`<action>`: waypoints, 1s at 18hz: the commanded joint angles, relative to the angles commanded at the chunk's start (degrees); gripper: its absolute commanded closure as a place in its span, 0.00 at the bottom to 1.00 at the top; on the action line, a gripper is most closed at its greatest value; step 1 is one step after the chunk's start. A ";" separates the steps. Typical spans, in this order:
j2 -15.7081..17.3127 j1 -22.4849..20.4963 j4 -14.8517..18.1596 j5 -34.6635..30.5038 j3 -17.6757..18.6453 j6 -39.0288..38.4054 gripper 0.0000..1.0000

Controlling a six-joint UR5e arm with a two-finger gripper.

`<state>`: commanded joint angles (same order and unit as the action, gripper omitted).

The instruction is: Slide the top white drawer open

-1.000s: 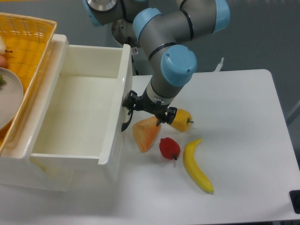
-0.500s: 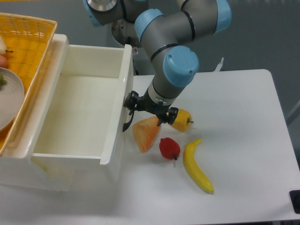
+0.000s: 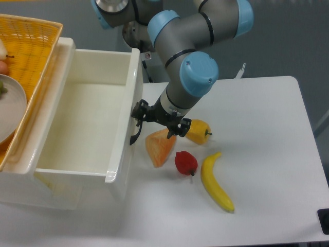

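The top white drawer (image 3: pixel 82 123) stands pulled far out of the small white cabinet (image 3: pixel 56 198), and its deep box is empty. Its curved black handle (image 3: pixel 134 135) is on the front panel, which faces right. My gripper (image 3: pixel 159 121) hangs just right of that panel with its jaws spread. The left finger (image 3: pixel 141 112) is against the panel at the handle's top end. The right finger (image 3: pixel 179 128) is over the table near the fruit. Nothing is between the fingers.
An orange wedge (image 3: pixel 159 146), a yellow pepper (image 3: pixel 198 132), a red pepper (image 3: pixel 185 162) and a banana (image 3: pixel 216 182) lie on the white table right of the drawer. A wicker basket (image 3: pixel 31 46) with a plate sits on top of the cabinet at the left.
The drawer front and my gripper moved slightly right, then back left by a little more. The fruit has not moved.
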<state>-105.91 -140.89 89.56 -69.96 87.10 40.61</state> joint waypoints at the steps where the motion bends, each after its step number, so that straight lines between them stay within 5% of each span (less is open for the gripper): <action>1: 0.00 0.00 0.00 0.18 0.00 0.00 0.00; 14: 0.61 -2.29 -0.97 -0.35 -0.35 1.14 0.00; 18: 0.88 -2.99 -2.19 -0.61 -0.88 7.80 0.00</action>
<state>-105.03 -143.87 87.37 -70.58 86.22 48.41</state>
